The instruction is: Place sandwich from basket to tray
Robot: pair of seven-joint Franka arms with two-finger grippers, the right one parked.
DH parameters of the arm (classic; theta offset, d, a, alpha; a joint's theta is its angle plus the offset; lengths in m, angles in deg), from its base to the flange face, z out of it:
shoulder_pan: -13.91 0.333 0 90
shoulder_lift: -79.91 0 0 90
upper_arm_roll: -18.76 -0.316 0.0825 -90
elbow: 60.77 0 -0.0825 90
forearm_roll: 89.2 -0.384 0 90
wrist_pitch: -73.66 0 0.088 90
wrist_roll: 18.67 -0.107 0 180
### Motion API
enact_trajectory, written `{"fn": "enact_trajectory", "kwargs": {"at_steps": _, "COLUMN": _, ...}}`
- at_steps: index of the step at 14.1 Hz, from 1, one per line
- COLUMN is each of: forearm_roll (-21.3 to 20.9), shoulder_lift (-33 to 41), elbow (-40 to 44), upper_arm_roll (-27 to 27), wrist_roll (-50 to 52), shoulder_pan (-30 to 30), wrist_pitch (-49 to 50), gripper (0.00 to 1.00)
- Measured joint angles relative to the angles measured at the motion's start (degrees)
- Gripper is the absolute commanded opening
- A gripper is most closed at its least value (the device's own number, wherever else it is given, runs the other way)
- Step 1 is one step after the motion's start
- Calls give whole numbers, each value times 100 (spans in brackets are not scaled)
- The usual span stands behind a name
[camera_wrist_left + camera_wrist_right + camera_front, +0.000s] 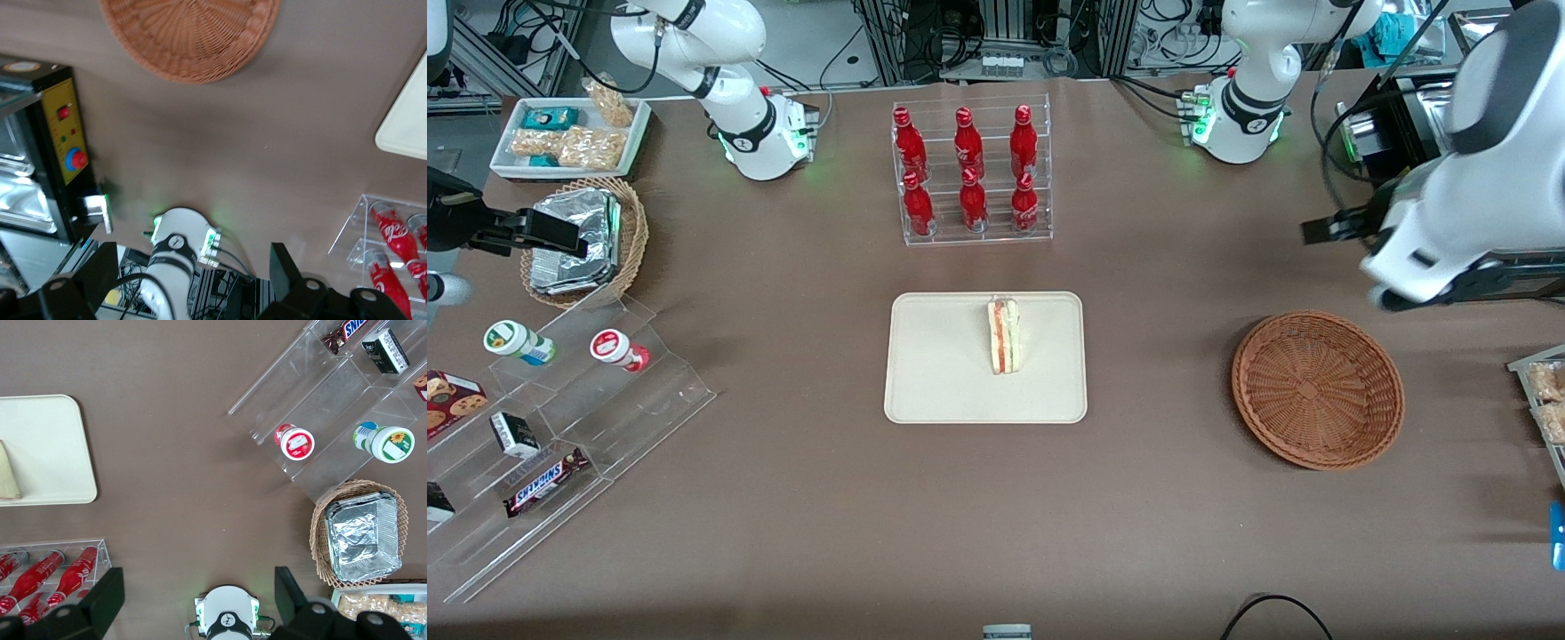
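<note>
Sandwich (pixel 1005 335): lying on tray (pixel 934 373), well apart from gripper (pixel 190 277). Gripper: hanging with fingers apart, empty, above table near empty basket (pixel 1318 388). Advice: retreating clear without disturbing the basket.

We see six red bottles (pixel 969 169) in a clear rack (pixel 971 233). A Snickers bar (pixel 544 481) lies on clear stepped shelves (pixel 569 444) toward the parked arm's end.

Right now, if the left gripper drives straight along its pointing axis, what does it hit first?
Probably bare table. The left gripper, fingers open, points down at brown tabletop beside the empty basket, between it and the arm's base; depth is unclear.
</note>
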Motion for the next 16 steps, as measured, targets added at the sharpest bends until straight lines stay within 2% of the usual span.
{"fn": "enact_trajectory", "kwargs": {"at_steps": 3, "forearm_roll": 2, "shoulder_lift": 83, "elbow": -3, "upper_arm_roll": -25, "wrist_roll": 91, "shoulder_pan": 69, "wrist_pitch": 46, "gripper": 100}}
{"fn": "enact_trajectory", "kwargs": {"at_steps": 9, "forearm_roll": 10, "shoulder_lift": -5, "elbow": -8, "upper_arm_roll": -6, "wrist_roll": 181, "shoulder_pan": 66, "wrist_pitch": -715, "gripper": 100}}
{"fn": "enact_trajectory", "kwargs": {"at_steps": 12, "forearm_roll": 157, "shoulder_lift": 11, "elbow": -41, "upper_arm_roll": -14, "wrist_roll": 223, "shoulder_pan": 164, "wrist_pitch": -715, "gripper": 100}}
{"fn": "enact_trajectory", "kwargs": {"at_steps": 16, "forearm_roll": 348, "shoulder_lift": 443, "elbow": -631, "upper_arm_roll": -27, "wrist_roll": 204, "shoulder_pan": 456, "wrist_pitch": -1269, "gripper": 100}}
